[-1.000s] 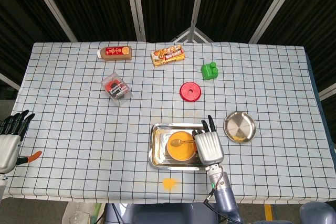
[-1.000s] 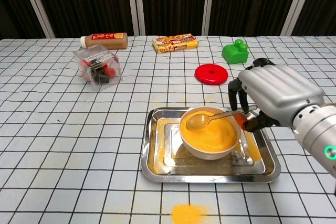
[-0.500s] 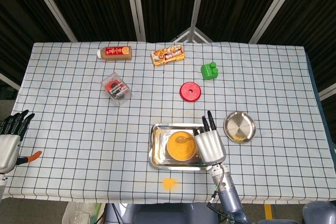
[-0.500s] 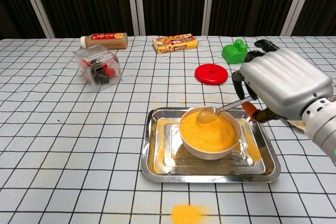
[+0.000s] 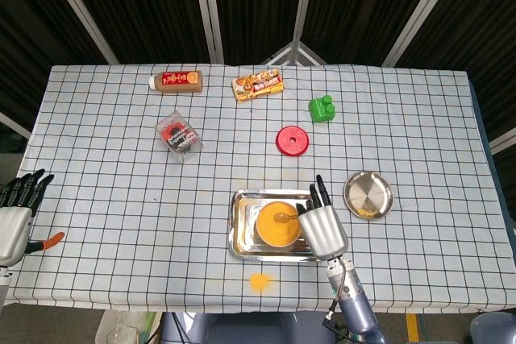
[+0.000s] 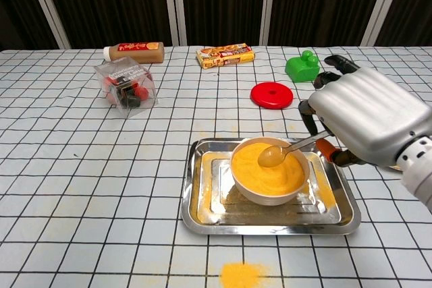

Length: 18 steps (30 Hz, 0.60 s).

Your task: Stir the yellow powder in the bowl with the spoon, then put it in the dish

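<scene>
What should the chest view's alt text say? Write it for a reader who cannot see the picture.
The robot's right hand holds a spoon over a white bowl of yellow powder, which sits in a metal tray on a checked tablecloth. Some powder is spilled in front of the tray.

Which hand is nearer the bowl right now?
Right. The right hand holds the spoon over the bowl, right beside it. The left hand sits at the table's far left edge.
</scene>
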Motion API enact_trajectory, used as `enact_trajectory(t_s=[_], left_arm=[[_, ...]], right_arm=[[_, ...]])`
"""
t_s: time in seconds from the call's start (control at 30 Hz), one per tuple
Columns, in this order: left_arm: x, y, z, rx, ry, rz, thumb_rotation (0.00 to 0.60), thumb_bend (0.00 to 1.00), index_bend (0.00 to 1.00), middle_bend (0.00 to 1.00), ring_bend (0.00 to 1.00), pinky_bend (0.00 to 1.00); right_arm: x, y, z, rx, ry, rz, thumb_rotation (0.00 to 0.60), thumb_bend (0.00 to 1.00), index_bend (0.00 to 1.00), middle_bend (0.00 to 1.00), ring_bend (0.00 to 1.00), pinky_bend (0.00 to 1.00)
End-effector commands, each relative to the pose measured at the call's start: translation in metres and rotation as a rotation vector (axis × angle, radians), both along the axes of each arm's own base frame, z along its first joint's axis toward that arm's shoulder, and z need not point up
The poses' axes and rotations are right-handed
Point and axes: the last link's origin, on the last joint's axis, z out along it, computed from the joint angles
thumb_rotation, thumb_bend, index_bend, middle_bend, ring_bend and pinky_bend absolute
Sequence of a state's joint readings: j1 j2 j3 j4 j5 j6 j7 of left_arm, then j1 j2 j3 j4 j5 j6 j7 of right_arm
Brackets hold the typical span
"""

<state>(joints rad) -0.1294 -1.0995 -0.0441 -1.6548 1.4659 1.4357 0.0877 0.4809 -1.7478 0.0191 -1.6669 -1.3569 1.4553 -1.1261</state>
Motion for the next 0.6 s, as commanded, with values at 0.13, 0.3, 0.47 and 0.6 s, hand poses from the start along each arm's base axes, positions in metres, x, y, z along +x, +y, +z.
enact_trajectory(t_s=[0.13, 0.3, 0.47, 0.6], left_arm=[[0.0002, -0.0001, 0.0002, 0.002, -0.001, 0.000, 0.600, 0.00, 0.00, 0.00, 0.00, 0.00], [-0.0003, 0.0002, 0.0001, 0.001, -0.001, 0.002, 0.600, 0.00, 0.00, 0.00, 0.00, 0.00], [-0.0004, 0.0002, -0.0005, -0.002, -0.001, 0.003, 0.600, 0.00, 0.00, 0.00, 0.00, 0.00], [-0.0003, 0.0002, -0.0005, -0.001, -0.001, 0.004, 0.600, 0.00, 0.00, 0.00, 0.00, 0.00]], right_arm=[[0.0038, 0.0048, -0.0032, 0.014, 0.002, 0.017, 0.600, 0.67, 0.72, 0.62, 0.24, 0.00], [0.0055, 0.0056, -0.0026, 0.013, 0.000, 0.023, 0.600, 0.68, 0.74, 0.64, 0.26, 0.00], [0.0048, 0.0058, -0.0003, 0.012, 0.001, 0.023, 0.600, 0.68, 0.74, 0.65, 0.27, 0.00], [0.0058, 0.0075, 0.0008, 0.017, -0.006, 0.024, 0.600, 0.68, 0.74, 0.65, 0.27, 0.00]])
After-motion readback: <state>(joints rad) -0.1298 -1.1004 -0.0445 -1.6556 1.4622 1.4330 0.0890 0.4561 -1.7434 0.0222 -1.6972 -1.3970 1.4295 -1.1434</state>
